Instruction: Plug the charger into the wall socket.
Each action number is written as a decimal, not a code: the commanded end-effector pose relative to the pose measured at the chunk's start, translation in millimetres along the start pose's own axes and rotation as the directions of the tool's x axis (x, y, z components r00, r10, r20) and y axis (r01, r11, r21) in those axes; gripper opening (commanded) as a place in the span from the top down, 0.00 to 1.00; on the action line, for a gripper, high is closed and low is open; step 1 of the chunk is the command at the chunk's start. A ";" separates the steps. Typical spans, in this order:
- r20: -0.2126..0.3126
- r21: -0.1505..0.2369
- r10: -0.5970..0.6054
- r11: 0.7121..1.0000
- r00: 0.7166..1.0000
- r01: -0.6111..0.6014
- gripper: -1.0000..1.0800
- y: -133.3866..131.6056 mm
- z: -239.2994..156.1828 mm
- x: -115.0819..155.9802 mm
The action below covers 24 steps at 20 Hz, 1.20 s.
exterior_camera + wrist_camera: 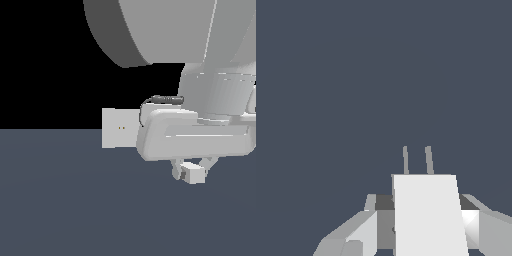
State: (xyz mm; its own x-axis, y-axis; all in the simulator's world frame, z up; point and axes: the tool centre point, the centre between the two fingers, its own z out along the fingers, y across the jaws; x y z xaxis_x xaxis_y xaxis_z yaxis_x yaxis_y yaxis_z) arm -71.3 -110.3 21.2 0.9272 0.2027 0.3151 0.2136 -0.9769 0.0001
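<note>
The charger [193,173] is a small off-white block held between the fingers of my gripper [192,170], which is shut on it. In the wrist view the charger [428,215] fills the space between the fingers [358,235], and its two thin grey prongs [417,160] point away from the camera. The wall socket [119,128] is a flat upright off-white square plate with two tiny dots at its centre. It stands toward the exterior view's left of the gripper, partly hidden by the hand. The socket is out of the wrist view.
The dark blue-grey floor [75,200] spreads under everything. The arm's large grey links [165,30] fill the upper part of the exterior view. The hand body [195,137] hides the socket's edge on the exterior view's right.
</note>
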 end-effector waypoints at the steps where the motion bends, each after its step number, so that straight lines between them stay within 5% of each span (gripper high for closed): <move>1: -0.001 0.001 -0.002 1.000 1.000 0.002 1.00 -9.1 -4.9 7.1; 14: -0.003 0.006 -0.011 1.000 1.000 0.011 1.00 -74.9 -42.5 58.7; 24: -0.001 0.006 -0.016 1.000 1.000 0.016 1.00 -99.4 -56.3 78.9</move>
State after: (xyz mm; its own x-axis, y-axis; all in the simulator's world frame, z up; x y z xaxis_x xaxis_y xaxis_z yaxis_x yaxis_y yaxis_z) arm -37.6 -2.9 97.8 0.9230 0.2186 0.3168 0.2307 -0.9730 -0.0005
